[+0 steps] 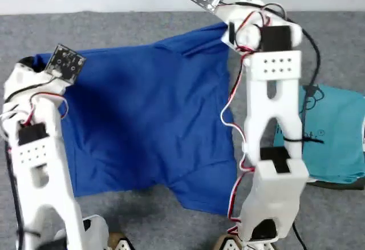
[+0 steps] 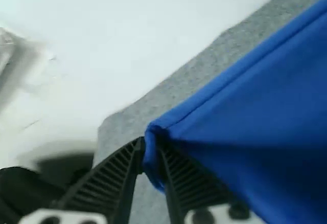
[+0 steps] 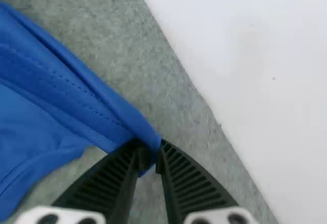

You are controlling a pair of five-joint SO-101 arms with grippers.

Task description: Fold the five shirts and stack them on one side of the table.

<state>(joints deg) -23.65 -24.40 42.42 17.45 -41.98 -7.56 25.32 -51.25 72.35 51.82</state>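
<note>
High view: blue shirt (image 1: 148, 119) spread out on the grey mat (image 1: 142, 218), folded teal shirt (image 1: 336, 136) just off its right side. Left wrist: left gripper (image 2: 150, 150) clamped on the blue shirt's corner. Right wrist: right gripper (image 3: 152, 152) pinching the blue shirt's hem edge too.

Honestly, we can't read anything here. The only print we spot is a dark mark on the teal shirt (image 1: 337, 125) over on the right side of the table. It's partly behind the right arm (image 1: 274, 113) and too small for us to make out.
</note>
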